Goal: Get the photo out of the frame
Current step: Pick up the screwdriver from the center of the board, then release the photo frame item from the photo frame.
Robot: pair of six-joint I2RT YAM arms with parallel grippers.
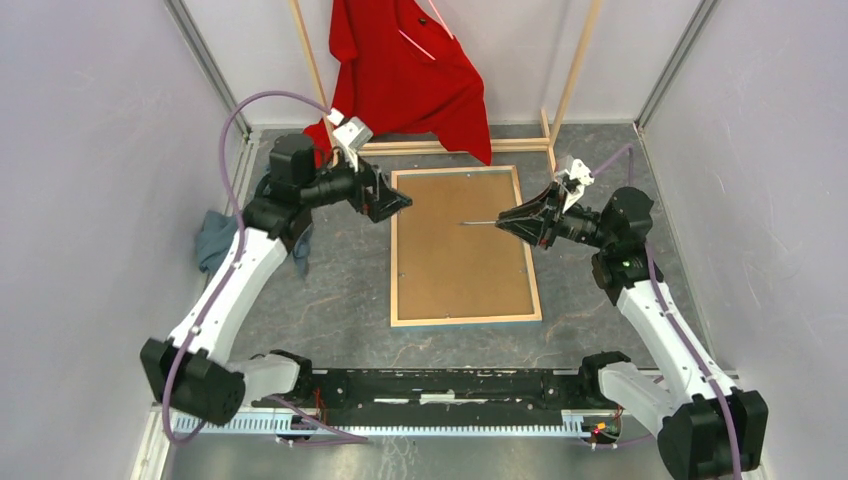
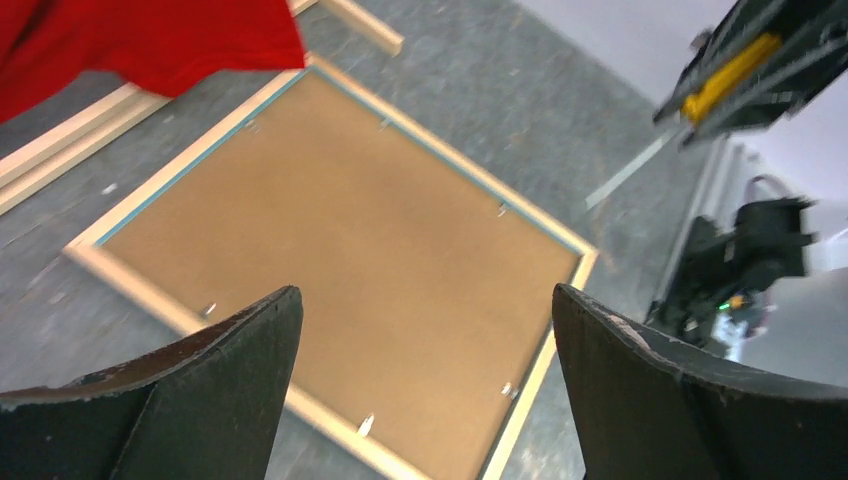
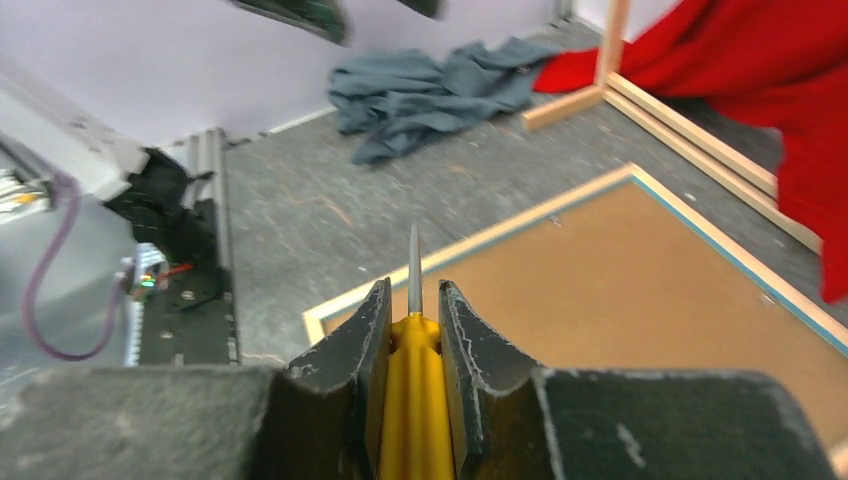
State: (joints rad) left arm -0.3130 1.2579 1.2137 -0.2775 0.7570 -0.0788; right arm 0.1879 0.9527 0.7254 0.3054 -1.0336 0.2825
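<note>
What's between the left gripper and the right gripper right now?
Top view: the brown backing board inside the frame, and above it the shaft of the screwdriver the right gripper holds.

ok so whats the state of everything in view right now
frame: flat on the table, back side up
backing board: seated in the frame
photo: hidden, cannot tell
left end effector: open, empty, above the frame
right end effector: shut on the screwdriver
screwdriver: held, tip over the backing board
red shirt: hanging on the wooden rack
grey cloth: crumpled on the table
</note>
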